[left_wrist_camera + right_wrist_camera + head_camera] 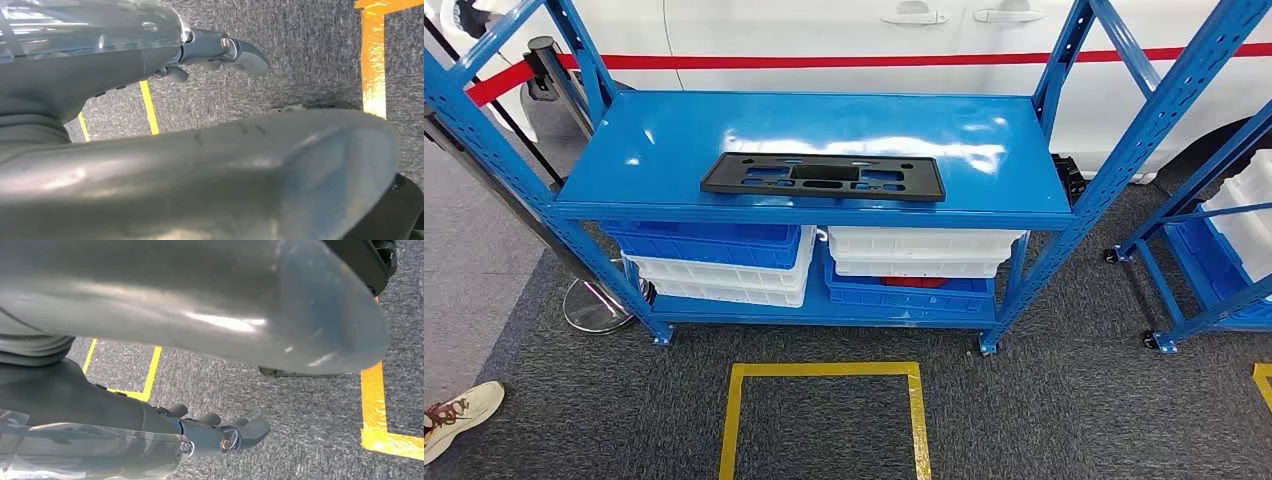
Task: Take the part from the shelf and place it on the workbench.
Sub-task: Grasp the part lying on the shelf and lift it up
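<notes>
Blue shelf top: black part flat, long axis L-R.

A flat black part lies on the blue shelf.

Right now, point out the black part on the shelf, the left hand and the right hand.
black part [822, 176], head view, its middle.
left hand [220, 50], left wrist view, its fingers.
right hand [220, 432], right wrist view, its fingers.
</notes>
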Robot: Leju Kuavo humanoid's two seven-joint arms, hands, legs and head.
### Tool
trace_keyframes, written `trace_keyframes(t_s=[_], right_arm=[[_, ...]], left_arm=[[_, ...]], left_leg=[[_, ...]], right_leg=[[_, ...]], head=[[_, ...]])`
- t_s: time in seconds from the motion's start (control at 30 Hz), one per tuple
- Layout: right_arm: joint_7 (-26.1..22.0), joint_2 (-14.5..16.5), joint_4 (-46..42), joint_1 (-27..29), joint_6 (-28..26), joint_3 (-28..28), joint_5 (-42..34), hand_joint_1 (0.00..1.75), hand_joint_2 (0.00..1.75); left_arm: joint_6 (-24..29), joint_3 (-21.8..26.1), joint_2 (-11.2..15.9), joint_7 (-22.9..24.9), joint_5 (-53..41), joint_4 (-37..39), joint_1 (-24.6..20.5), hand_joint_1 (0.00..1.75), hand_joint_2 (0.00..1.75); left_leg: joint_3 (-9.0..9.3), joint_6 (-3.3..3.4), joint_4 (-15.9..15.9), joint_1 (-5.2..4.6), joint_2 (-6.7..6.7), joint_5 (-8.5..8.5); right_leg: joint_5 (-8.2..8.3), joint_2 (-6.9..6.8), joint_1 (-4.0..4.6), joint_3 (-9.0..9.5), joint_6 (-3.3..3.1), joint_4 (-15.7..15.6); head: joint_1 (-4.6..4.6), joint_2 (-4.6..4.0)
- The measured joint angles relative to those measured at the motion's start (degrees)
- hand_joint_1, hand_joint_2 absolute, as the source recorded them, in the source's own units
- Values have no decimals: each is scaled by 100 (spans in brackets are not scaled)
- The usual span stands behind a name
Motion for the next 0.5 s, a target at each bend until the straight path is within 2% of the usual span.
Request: trace_keyframes(t_s=[0.03,0.07,0.1,0.13,0.17,0.2,0.27,0.33,0.5], right_arm=[[0,0,0,0,0,0,0,0,116],[0,0,0,0,0,0,0,0,131],[0,0,0,0,0,0,0,0,175],[0,0,0,0,0,0,0,0,175],[0,0,0,0,0,0,0,0,175],[0,0,0,0,0,0,0,0,175],[0,0,0,0,0,0,0,0,175],[0,0,0,0,0,0,0,0,175],[0,0,0,0,0,0,0,0,175]], left_arm=[[0,0,0,0,0,0,0,0,0],[0,0,0,0,0,0,0,0,44],[0,0,0,0,0,0,0,0,87],[0,0,0,0,0,0,0,0,131],[0,0,0,0,0,0,0,0,131],[0,0,0,0,0,0,0,0,87],[0,0,0,0,0,0,0,0,87],[0,0,0,0,0,0,0,0,175],[0,0,0,0,0,0,0,0,175]], left_leg=[[0,0,0,0,0,0],[0,0,0,0,0,0],[0,0,0,0,0,0],[0,0,0,0,0,0],[0,0,0,0,0,0],[0,0,0,0,0,0],[0,0,0,0,0,0],[0,0,0,0,0,0],[0,0,0,0,0,0]], right_leg=[[0,0,0,0,0,0],[0,0,0,0,0,0],[0,0,0,0,0,0],[0,0,0,0,0,0],[0,0,0,0,0,0],[0,0,0,0,0,0],[0,0,0,0,0,-1],[0,0,0,0,0,-1],[0,0,0,1,0,-1]], head=[[0,0],[0,0],[0,0],[0,0],[0,0],[1,0],[1,0],[0,0],[0,0]])
